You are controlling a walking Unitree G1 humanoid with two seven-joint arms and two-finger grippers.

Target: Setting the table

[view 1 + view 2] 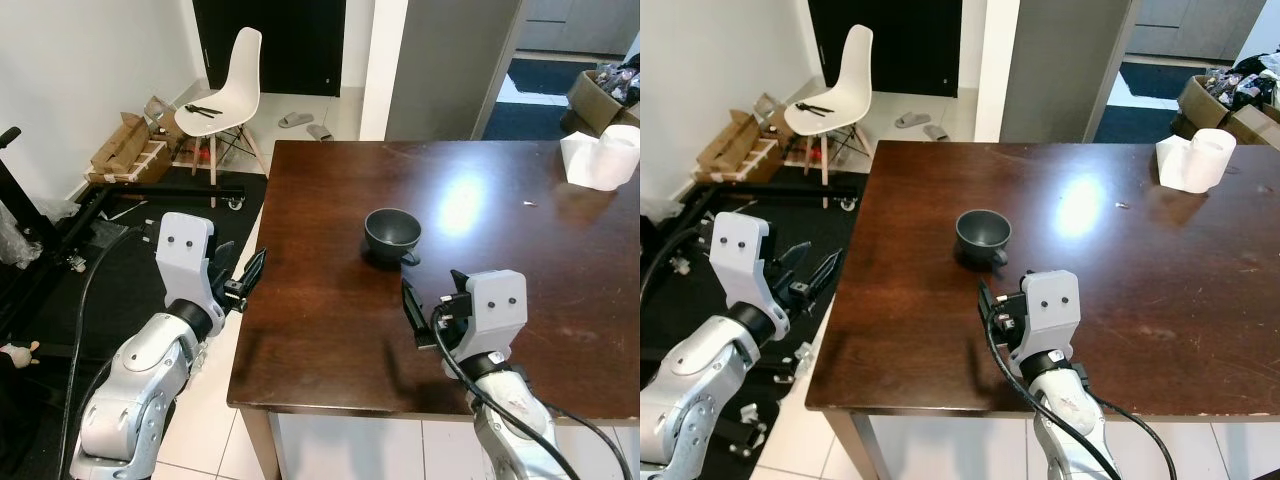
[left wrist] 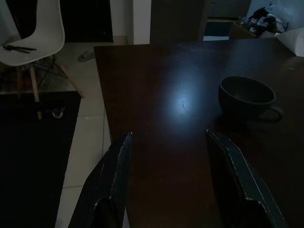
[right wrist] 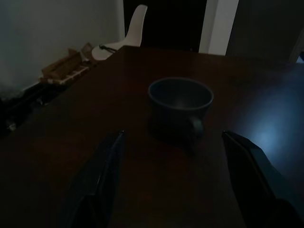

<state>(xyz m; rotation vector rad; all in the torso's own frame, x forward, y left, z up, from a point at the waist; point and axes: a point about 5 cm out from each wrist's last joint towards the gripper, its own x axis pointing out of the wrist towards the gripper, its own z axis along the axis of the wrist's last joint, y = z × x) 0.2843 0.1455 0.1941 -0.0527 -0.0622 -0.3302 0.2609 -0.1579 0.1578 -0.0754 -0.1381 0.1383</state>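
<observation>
A dark grey cup [image 1: 392, 232] stands upright near the middle of the dark wooden table [image 1: 560, 300], its handle turned toward the front edge. My right gripper [image 1: 432, 300] hovers low over the table just in front of the cup, open and pointing at it; in the right wrist view the cup [image 3: 180, 102] sits between and beyond the two fingers [image 3: 102, 180]. My left gripper [image 1: 238, 270] is at the table's left edge, open and holding nothing. In the left wrist view the cup [image 2: 247, 97] lies ahead, off toward one finger.
A white paper towel roll [image 1: 600, 158] stands at the table's far right. A white chair [image 1: 228, 90] with a black tool on its seat is on the left, near cardboard boxes [image 1: 125, 150] and a black frame [image 1: 120, 205] on the floor. Slippers [image 1: 305, 125] lie by a dark doorway.
</observation>
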